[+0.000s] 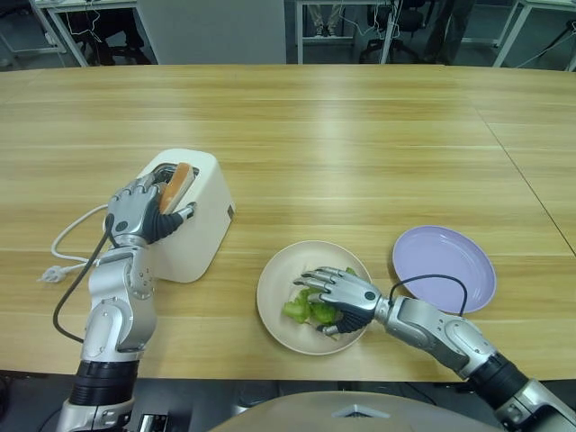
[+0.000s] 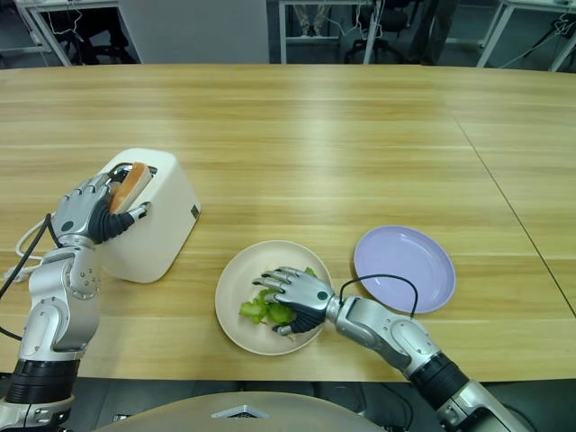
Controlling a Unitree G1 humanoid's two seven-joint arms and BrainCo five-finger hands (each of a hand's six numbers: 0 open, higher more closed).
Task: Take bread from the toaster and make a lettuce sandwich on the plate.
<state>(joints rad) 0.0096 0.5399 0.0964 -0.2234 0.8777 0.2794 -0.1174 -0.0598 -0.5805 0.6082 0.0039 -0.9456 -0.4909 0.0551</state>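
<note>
We judge pickup step: left hand [image 1: 139,214] pinching bread [image 1: 178,184] in toaster [image 1: 205,229]; right hand [image 1: 344,294] curled round lettuce [image 1: 300,310] in bowl [image 1: 273,292]. Next: lift bread straight up, carry to plate [image 1: 445,270].

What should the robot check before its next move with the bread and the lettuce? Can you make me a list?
1. Left hand grips the bread slice: ok, its fingers curl around it.
2. Bread slice out of the toaster: not ok, its lower part sits in the slot.
3. Right hand has hold of the lettuce: cannot tell; it lies on the leaves in the cream bowl.
4. Purple plate bare and ready: ok.
5. Toaster cord away from the plate: ok, it lies to the toaster's left.
</note>
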